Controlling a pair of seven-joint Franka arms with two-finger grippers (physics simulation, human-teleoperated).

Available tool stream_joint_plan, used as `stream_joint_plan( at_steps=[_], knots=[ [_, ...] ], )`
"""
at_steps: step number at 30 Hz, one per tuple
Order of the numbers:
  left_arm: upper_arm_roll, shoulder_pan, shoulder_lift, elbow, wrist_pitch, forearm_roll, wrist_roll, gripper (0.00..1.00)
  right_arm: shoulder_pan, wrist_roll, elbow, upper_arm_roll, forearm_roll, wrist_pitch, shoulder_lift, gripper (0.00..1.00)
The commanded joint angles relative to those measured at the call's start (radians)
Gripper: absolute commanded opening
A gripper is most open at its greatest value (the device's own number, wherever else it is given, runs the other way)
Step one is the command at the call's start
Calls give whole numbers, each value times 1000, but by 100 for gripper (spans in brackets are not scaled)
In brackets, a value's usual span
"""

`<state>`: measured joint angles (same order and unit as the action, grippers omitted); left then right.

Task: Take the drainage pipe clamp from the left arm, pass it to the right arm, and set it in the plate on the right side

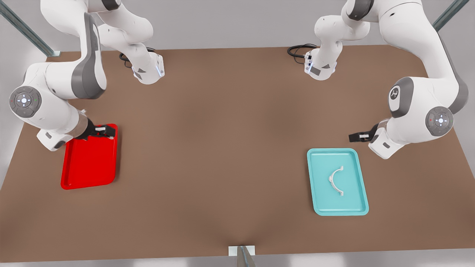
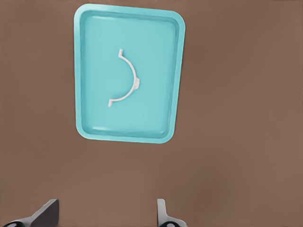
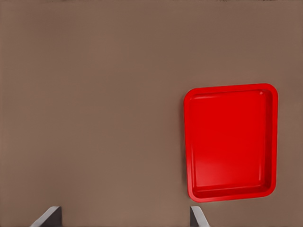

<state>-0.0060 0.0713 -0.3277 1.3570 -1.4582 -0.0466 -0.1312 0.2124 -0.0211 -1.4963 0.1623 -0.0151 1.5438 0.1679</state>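
Two open pincers, left pincer [image 2: 106, 215] facing clamp [image 2: 127, 79], right pincer [image 3: 125, 216] facing plate [image 3: 230, 142]

You only get the fingertips [image 2: 47, 213] of the left gripper, rest cut by the frame edge. Same w/ the right gripper's fingertips [image 3: 49, 215]. In the front view the right gripper [image 1: 105, 130] covers a corner of the red plate [image 1: 89, 170]. Both arms' upper parts cropped.

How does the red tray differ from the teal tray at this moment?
The plate is bright red, while the teal tray is light blue-green. The plate holds nothing, whereas the drainage pipe clamp lies in the teal tray. The plate sits at the front view's left, the teal tray at its right. Both are shallow, rounded rectangles of similar size.
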Motion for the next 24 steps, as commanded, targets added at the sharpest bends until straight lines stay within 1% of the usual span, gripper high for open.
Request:
stream_joint_plan(
  at_steps=[1,2,3,4,5,6,7,8,9,11,16,17,21,24],
  knots=[
    [0,2,4,1,-45,1,1,100,-1,40,1,0,9,59,-1,100],
    [0,1,2,1,-45,-7,-4,100,-1,40,1,0,9,62,2,100],
    [1,2,-43,16,-66,-2,-1,100,-2,41,1,0,9,61,4,100],
    [5,5,-154,16,-157,2,-7,100,-2,41,1,0,9,62,5,100],
    [5,4,-221,14,-264,1,-11,100,4,41,-1,-1,7,53,7,100],
    [8,-15,-286,13,-329,-1,-13,100,7,36,2,-1,9,58,9,100],
    [8,-25,-332,-1,-379,-1,-50,100,10,6,19,-6,9,62,22,100],
    [8,-30,-398,-29,-470,-1,-90,100,8,-26,22,-7,10,65,24,100],
    [8,-30,-433,-39,-542,-1,-139,100,10,-26,22,-7,10,65,25,100],
    [8,-39,-510,-64,-620,-1,-214,100,8,-26,22,-7,17,59,25,100],
    [6,-44,-545,-61,-625,1,-412,100,10,-28,18,-7,17,58,28,100],
    [3,-44,-557,-61,-660,1,-480,100,12,-28,16,-9,17,58,30,100],
    [1,-36,-588,-55,-694,10,-745,100,16,-28,14,-10,15,55,32,100],
    [1,-39,-591,-42,-694,56,-748,100,24,-28,13,-10,15,53,32,100]
  ],
)
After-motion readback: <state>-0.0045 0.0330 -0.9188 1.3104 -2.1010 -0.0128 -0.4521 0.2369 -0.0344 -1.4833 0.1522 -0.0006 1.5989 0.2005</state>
